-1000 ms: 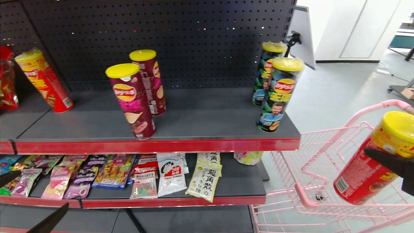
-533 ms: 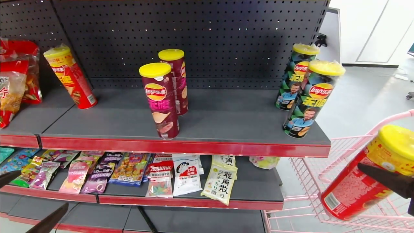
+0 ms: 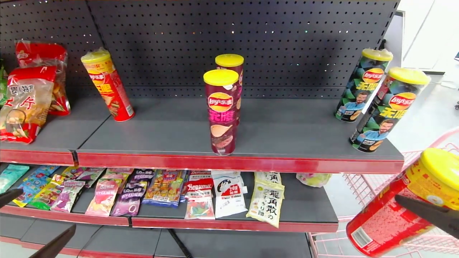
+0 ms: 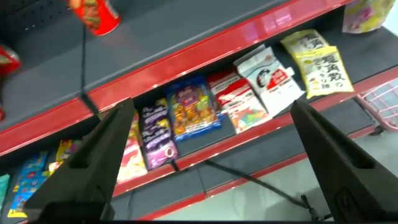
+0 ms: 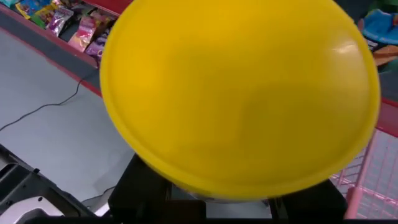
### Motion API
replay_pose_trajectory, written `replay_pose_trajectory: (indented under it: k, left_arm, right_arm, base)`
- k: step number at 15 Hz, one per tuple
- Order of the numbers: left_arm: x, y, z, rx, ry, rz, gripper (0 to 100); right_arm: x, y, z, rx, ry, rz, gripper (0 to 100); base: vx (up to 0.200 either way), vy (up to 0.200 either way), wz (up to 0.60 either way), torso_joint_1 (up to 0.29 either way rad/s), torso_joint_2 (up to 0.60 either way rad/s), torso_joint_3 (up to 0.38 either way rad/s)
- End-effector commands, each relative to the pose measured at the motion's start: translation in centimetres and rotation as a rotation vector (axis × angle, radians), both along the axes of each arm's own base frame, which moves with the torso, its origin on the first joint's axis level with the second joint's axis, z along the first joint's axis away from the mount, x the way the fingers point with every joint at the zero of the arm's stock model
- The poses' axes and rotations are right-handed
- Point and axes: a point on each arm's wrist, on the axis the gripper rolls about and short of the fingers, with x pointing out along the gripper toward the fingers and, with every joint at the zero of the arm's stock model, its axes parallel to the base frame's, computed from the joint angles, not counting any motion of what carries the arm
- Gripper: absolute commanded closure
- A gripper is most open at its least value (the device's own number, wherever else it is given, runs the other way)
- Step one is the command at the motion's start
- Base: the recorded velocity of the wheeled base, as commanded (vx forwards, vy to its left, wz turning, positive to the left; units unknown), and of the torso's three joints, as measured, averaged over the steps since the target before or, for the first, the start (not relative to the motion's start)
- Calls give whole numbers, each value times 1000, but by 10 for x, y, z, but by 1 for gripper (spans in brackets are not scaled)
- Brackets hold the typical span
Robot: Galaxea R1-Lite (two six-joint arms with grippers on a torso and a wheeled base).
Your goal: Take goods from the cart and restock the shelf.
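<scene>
Red can (image 3: 387,222) of chips sits at the lower right of the head frame, tilted with its yellow lid (image 5: 239,93) up and to the right, above the pink cart (image 3: 355,182). My right end effector (image 3: 412,206) is clamped on its body, 1 dark finger lying across the label just under the lid. I judge the grip is kept high on the can so that the base stays free to be set down flat.

On the upper shelf (image 3: 279,132) the cans stand sorted by kind: 1 matching red can (image 3: 107,86) at the upper left beside the red bags (image 3: 25,100), 2 maroon cans (image 3: 222,111) one behind the other at centre, and 2 green cans (image 3: 389,111) at the right end. That sorting tells me mine most likely belongs next to its red twin, where bare shelf shows.

My left end effector (image 4: 211,106) hangs at the lower left with its fingers spread wide and nothing between them, in front of the snack packets (image 3: 200,193) on the lower shelf. I reckon it is parked low there to leave the upper shelf clear for the right arm.
</scene>
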Motion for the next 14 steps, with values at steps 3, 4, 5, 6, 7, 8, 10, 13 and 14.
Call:
replay_pose_trajectory:
  k: [3,4,5,6,7,8,10,13,14]
  left_arm:
    - [0,0,0,1,0,2,0]
    - [0,0,0,1,0,2,0]
    - [0,0,0,1,0,2,0]
    - [0,0,0,1,0,2,0]
    - [0,0,0,1,1,2,0]
    - [0,0,0,1,1,2,0]
    - [1,0,0,2,2,2,0]
    - [1,0,0,2,2,2,0]
    - [1,0,0,2,2,2,0]
  right_arm:
    - [-3,-1,1,3,-13,3,100]
    - [-3,-1,1,3,-12,3,100]
    - [-3,-1,1,3,-16,3,100]
    - [-3,-1,2,4,-16,3,100]
    - [-3,-1,2,3,-16,3,100]
    - [-3,-1,2,3,-18,3,100]
    - [-3,-1,0,2,-13,3,100]
    - [-4,-1,1,2,-14,3,100]
    - [-4,-1,1,2,-14,3,100]
  base:
    - [0,200,0,5,-2,1]
    - [0,200,0,2,-2,7]
    - [0,200,0,-2,2,2]
    - [0,200,0,2,2,2]
    - [0,200,0,2,2,7]
    - [0,200,0,2,7,2]
    - [0,200,0,0,0,5]
    - [0,200,0,4,1,-1]
    - [0,200,0,7,2,-2]
